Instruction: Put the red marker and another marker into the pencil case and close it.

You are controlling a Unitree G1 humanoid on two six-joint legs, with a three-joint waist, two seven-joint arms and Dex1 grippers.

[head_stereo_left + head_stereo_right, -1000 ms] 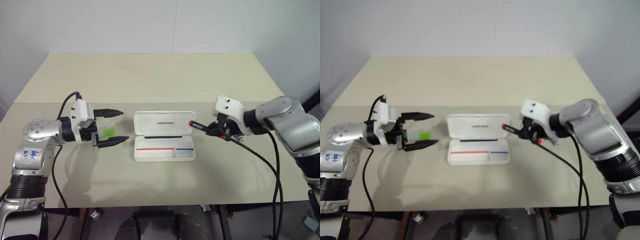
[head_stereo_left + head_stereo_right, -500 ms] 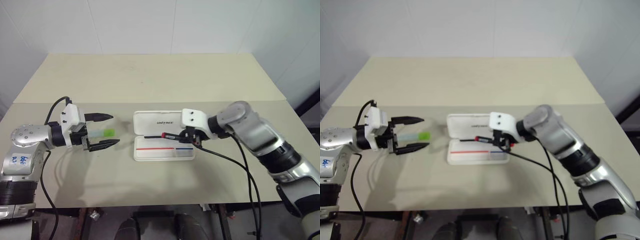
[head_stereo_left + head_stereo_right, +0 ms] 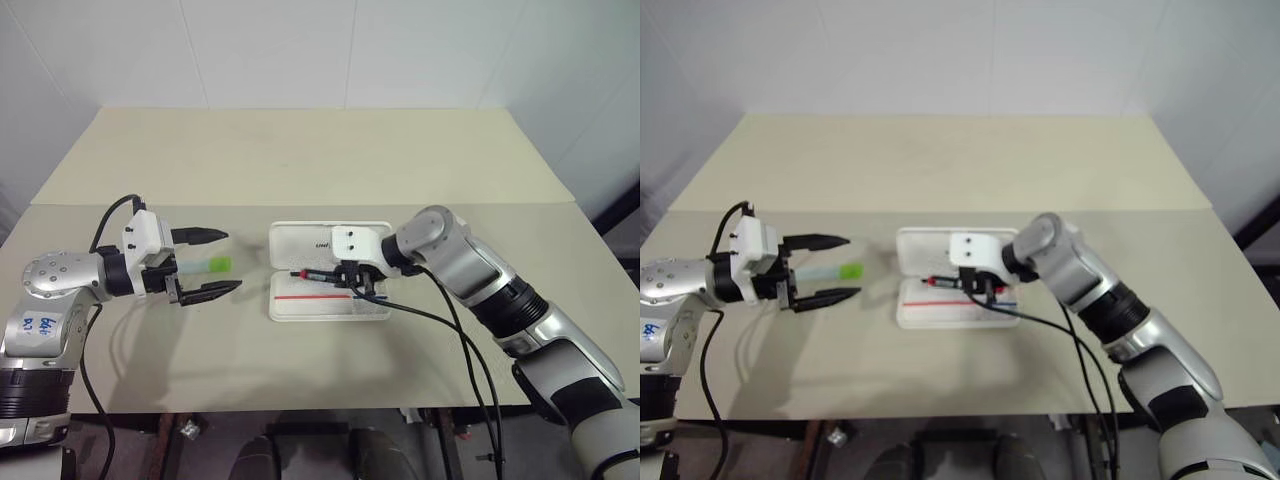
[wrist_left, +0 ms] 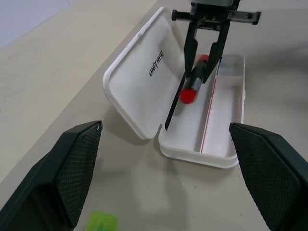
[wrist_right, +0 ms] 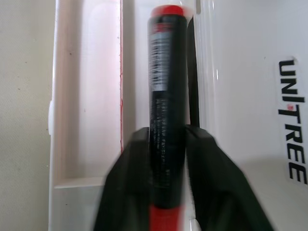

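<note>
The red marker [image 4: 194,83] is a light, stiff stick with a smooth barrel, likely to roll or slip if pinched near an end; the right end effector [image 3: 347,279] has it across the barrel, its two black fingers [image 5: 207,183] either side and touching it, held over the lower tray of the pencil case [image 3: 330,308]. Whether the marker rests on the tray floor yet I cannot tell. The case is hard white plastic, rigid but light enough to skate on the worktop [image 3: 300,160] when its lid is pushed, so closing it probably calls for pressure near the lid's free edge (with the tray steadied if it slides).

The green marker [image 3: 212,264] lies on the worktop well to the left of the case, between the wide-apart fingers of the left end effector [image 3: 207,263], which grips nothing. Its pale barrel looks equally slick and light; mid-barrel is the sensible place to take it.

Readable writing: "UNITREE" in dark letters on the open lid. The red marker's barrel carries a printed label too small to read. A thin red stripe runs along the tray.
</note>
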